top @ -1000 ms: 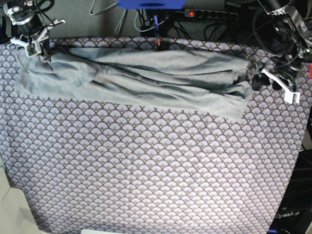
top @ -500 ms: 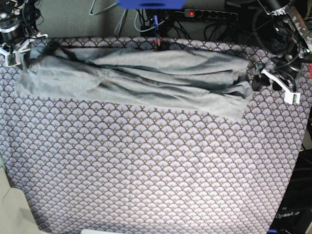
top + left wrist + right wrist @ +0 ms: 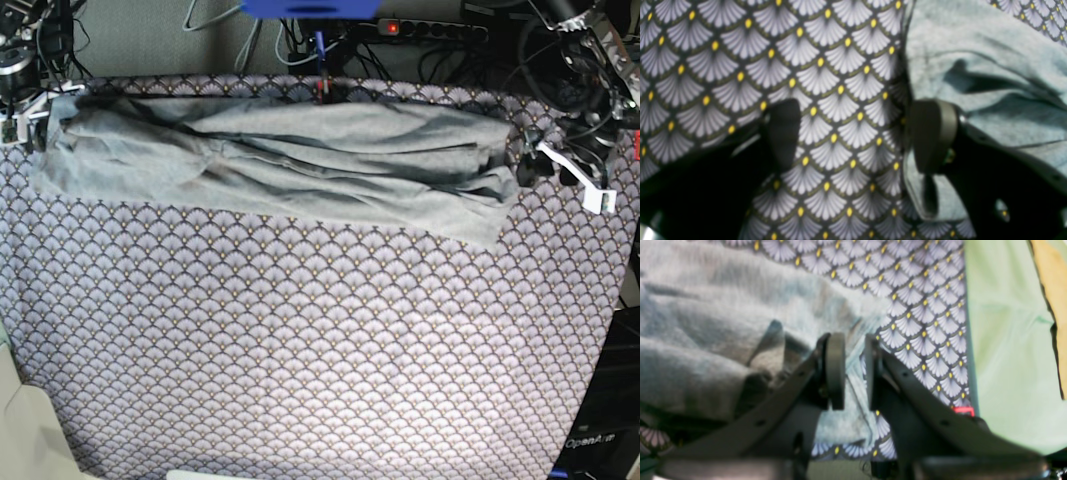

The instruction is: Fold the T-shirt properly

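The grey T-shirt (image 3: 300, 160) lies bunched in a long wrinkled band across the far part of the table. At its left end, near the table's corner, my right gripper (image 3: 30, 108) hovers. In the right wrist view its jaws (image 3: 853, 373) stand a narrow gap apart over the T-shirt's edge (image 3: 706, 323), and the patterned cloth shows between them. My left gripper (image 3: 548, 165) sits at the T-shirt's right end. Its jaws (image 3: 853, 136) are wide open over the cloth, with one finger (image 3: 930, 136) at the hem of the T-shirt (image 3: 990, 66).
The purple-white scallop-patterned cloth (image 3: 320, 350) covers the whole table. Cables and a power strip (image 3: 430, 30) run behind the far edge. A pale green surface (image 3: 1007, 340) lies beyond the table's edge beside the right gripper.
My right gripper has moved left from the T-shirt's upper left corner toward the table's edge, and that end of the T-shirt has been drawn out leftward. The left arm has not moved.
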You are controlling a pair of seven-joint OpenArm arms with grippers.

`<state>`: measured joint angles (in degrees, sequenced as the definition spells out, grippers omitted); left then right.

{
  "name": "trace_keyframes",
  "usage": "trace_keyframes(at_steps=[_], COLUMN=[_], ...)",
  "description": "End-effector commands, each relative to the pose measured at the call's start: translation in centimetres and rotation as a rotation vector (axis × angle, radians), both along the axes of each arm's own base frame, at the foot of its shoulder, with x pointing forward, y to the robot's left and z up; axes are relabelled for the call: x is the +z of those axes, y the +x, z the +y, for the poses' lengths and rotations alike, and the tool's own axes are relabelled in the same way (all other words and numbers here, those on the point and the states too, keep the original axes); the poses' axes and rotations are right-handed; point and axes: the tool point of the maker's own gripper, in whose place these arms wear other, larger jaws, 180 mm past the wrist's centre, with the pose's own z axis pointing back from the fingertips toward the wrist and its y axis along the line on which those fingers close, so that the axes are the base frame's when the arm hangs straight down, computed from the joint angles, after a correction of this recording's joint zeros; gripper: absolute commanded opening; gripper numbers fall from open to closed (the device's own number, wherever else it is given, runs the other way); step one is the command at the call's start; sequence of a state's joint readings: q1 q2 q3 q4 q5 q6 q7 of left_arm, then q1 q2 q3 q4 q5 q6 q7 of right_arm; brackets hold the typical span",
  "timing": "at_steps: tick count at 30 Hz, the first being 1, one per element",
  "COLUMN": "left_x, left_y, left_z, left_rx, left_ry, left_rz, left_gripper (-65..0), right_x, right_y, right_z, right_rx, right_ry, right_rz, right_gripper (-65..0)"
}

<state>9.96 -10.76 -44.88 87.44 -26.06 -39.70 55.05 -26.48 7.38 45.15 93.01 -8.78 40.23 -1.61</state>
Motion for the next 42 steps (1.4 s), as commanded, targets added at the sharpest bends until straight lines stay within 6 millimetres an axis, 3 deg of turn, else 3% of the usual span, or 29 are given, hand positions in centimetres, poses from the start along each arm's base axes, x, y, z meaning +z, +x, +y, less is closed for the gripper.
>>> trace_keyframes(at_steps=[1,6,9,15,31,33,37,38,42], left_x=[1.3,1.3,1.4,1.5,2.4,2.3,2.3,2.3,2.8], left_y=[0.7,0.7,0.8,1.1,2.3,1.5,0.0,-0.3,-0.9], left_z=[0.5,0.5,0.5,0.4,0.1,0.3,2.1,2.9,4.8], left_rx=[-0.007,-0.007,-0.007,-0.005,-0.008,-0.013,-0.005,0.001,0.002], left_ry=[0.018,0.018,0.018,0.014,0.012,0.026,0.078,0.091,0.135], left_rz=[-0.046,-0.046,-0.048,-0.056,-0.093,-0.078,-0.044,-0.034,-0.014], left_gripper=[-14.5,-14.5,-14.5,-14.5,-16.2,-26.6,-60.4,-65.0,-65.0], right_x=[0.8,1.3,0.6,-0.6,-1.1,-1.1,-1.1,-1.1,-1.4], right_y=[0.3,1.5,2.0,2.6,2.2,2.2,2.2,2.3,2.3], right_z=[-0.1,-0.4,-0.9,-2.2,-1.8,-1.8,-1.8,-1.8,-1.3], right_rx=[0.007,-0.003,-0.017,-0.039,-0.036,-0.036,-0.036,-0.036,-0.042], right_ry=[-0.007,-0.007,0.008,0.031,0.042,0.041,0.041,0.041,0.056], right_rz=[-0.031,-0.064,-0.060,-0.045,-0.032,-0.031,-0.031,-0.032,-0.036], right_gripper=[-53.0,-58.2,-61.9,-62.0,-62.0,-62.0,-62.0,-62.0,-62.0])
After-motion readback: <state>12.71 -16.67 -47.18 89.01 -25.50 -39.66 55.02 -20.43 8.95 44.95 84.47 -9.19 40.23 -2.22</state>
